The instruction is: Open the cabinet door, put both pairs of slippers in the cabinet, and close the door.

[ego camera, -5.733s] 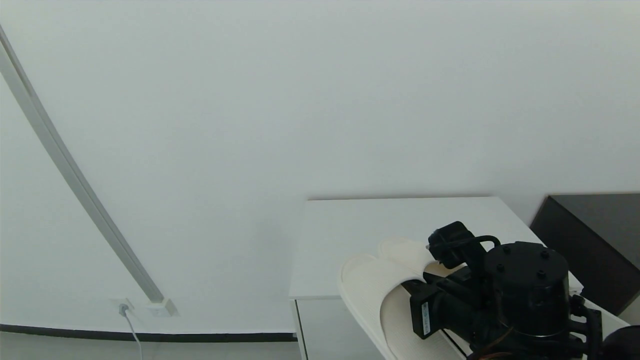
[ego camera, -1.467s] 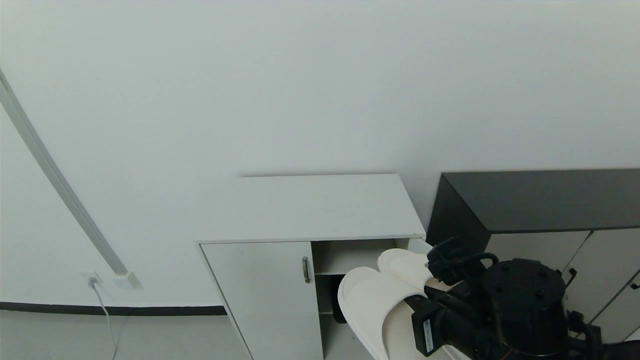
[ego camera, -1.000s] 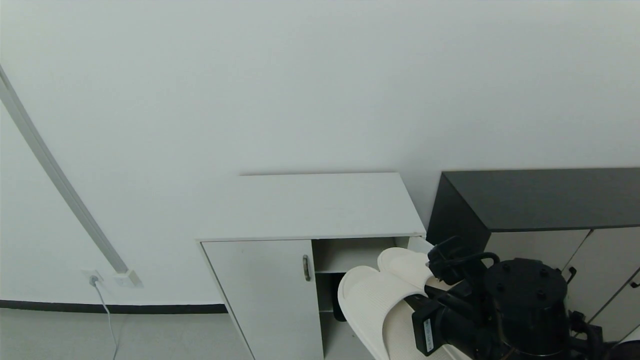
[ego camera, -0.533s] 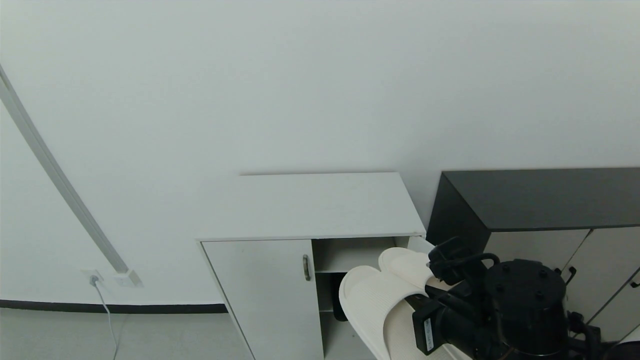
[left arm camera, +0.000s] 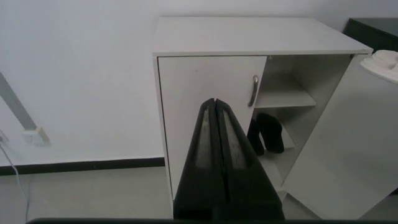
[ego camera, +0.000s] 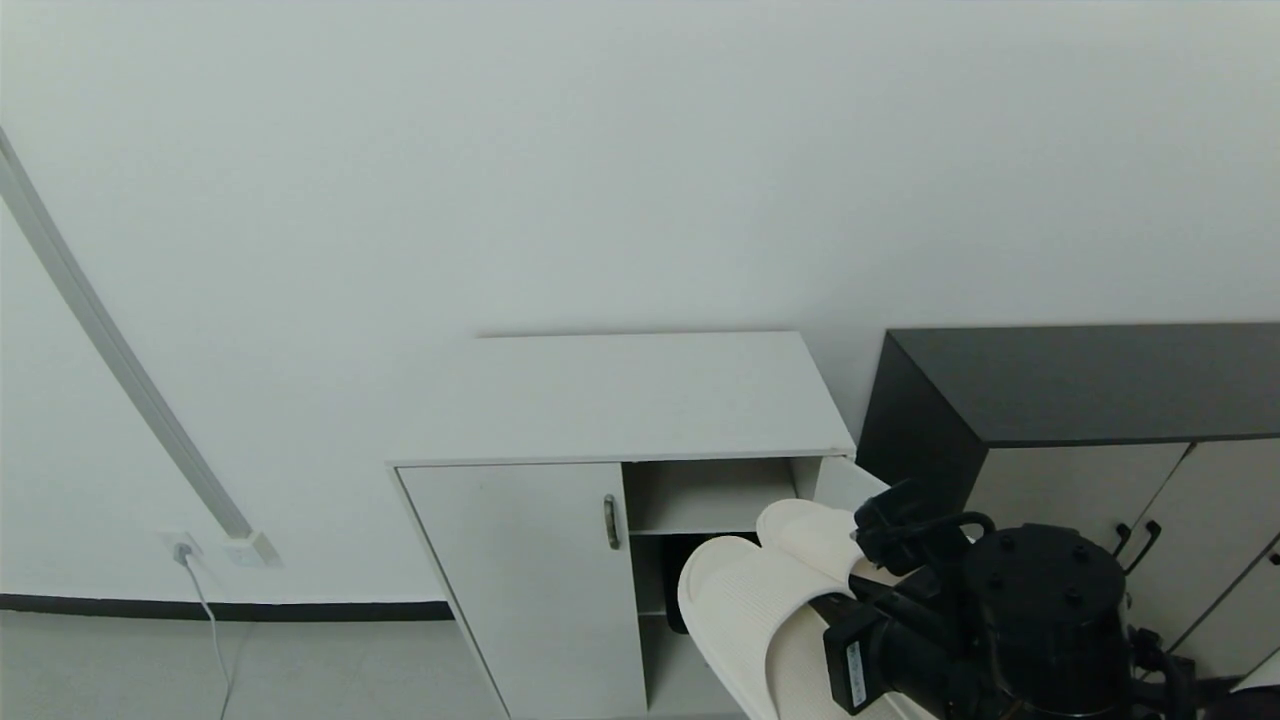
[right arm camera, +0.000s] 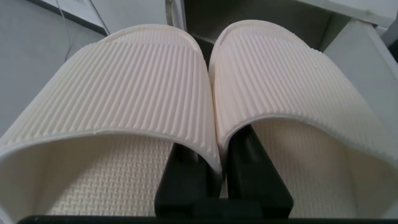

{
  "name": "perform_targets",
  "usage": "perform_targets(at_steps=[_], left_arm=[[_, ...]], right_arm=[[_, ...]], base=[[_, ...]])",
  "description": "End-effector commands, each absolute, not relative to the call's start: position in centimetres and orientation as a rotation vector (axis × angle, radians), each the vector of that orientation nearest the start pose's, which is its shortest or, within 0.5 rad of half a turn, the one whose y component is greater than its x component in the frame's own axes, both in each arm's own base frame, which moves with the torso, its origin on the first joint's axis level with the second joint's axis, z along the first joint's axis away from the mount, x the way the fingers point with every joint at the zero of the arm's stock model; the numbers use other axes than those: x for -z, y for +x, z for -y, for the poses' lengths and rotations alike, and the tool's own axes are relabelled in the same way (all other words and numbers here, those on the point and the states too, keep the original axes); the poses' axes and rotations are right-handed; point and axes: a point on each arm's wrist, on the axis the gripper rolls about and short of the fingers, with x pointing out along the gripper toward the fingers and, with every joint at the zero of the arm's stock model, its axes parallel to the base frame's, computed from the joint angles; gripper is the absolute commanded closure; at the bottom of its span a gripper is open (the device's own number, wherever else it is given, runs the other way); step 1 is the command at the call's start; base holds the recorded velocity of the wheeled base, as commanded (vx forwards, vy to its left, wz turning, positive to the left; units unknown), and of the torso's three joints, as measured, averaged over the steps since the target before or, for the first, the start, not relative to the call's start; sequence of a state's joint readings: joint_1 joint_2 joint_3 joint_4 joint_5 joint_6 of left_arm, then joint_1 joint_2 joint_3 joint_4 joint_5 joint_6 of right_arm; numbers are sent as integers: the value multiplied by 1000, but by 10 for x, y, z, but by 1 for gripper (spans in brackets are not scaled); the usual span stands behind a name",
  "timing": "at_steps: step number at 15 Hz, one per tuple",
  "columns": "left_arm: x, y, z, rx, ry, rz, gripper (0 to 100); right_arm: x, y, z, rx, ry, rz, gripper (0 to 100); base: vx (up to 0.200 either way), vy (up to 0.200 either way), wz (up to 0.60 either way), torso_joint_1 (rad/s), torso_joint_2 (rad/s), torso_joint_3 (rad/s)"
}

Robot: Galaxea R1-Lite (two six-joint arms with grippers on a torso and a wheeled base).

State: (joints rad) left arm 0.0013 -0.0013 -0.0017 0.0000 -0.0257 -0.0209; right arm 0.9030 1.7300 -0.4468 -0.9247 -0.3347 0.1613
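gripping the cream slippers (ego camera: 745,600) by their touching inner sides, the right claw (right arm camera: 221,174) is holding what looks a light, soft, bendy pair; the left claw (left arm camera: 215,112) is sitting closed, empty.

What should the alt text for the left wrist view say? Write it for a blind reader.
The left gripper, jaws shut, points at a white cabinet whose left door is closed and right door stands open. Two dark slippers sit inside below a shelf.
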Motion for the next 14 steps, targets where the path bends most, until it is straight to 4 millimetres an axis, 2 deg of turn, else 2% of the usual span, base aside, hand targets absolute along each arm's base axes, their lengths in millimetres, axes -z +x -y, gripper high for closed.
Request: perform_targets(at_steps=[1, 9, 14], left_arm=[[-76, -23, 1, 26, -21, 1, 100], [-76, -23, 1, 25, -21, 1, 100], [-76, -23, 1, 25, -21, 1, 100]], right_arm=[[-113, 170, -204, -536, -59, -345, 100], [-112, 169, -204, -537, -61, -348, 100], [-112, 169, -204, -537, -61, -348, 100]], base=[[0, 0, 0, -149, 339, 193], [0, 0, 0, -165, 375, 211], [0, 0, 0, -219, 530, 300]])
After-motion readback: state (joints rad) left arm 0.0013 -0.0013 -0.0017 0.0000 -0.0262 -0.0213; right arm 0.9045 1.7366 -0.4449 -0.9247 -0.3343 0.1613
